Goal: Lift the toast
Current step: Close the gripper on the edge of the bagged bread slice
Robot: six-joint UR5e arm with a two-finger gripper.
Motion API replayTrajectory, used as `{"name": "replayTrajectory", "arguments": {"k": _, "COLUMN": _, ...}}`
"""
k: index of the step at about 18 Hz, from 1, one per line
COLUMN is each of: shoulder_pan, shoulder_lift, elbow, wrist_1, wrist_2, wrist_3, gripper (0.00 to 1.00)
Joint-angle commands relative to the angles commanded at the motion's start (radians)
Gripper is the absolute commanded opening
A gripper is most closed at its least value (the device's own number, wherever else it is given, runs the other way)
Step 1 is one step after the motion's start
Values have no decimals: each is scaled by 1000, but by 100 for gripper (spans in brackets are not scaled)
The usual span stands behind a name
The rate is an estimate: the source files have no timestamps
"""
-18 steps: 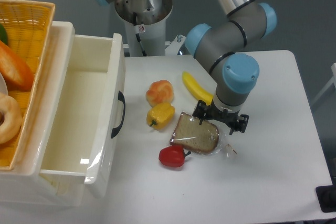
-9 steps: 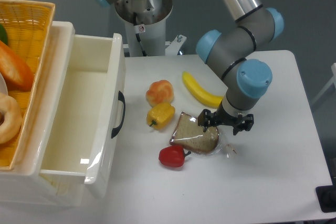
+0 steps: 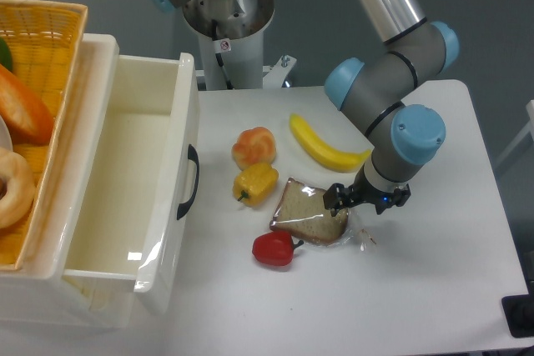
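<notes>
A small red-and-white sticker [image 3: 224, 45] on the robot base is too small to read; the gripper [image 3: 365, 201] sits at the right edge of the toast [image 3: 309, 214] on the white counter [image 3: 434, 273]; its fingers are wide apart; a red pepper [image 3: 274, 248] touches the toast's lower left

You see the flat brown slice of toast [image 3: 310, 216] with darker crust, wrapped in crinkly clear plastic, lying flat on the table.
</notes>
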Motion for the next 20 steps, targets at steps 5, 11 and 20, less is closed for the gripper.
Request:
{"name": "replayTrajectory", "arguments": {"k": 5, "shoulder_pan": -12, "shoulder_lift": -17, "elbow": -3, "wrist_1": 0, "wrist_2": -5, "wrist_3": -2, "gripper": 100}}
{"name": "replayTrajectory", "arguments": {"k": 11, "shoulder_pan": -18, "shoulder_lift": -21, "elbow": -11, "wrist_1": 2, "wrist_2": -3, "wrist_3": -2, "gripper": 100}}
{"name": "replayTrajectory", "arguments": {"k": 20, "shoulder_pan": -35, "shoulder_lift": -32, "elbow": -11, "wrist_1": 3, "wrist_2": 1, "wrist_3": 1, "gripper": 100}}
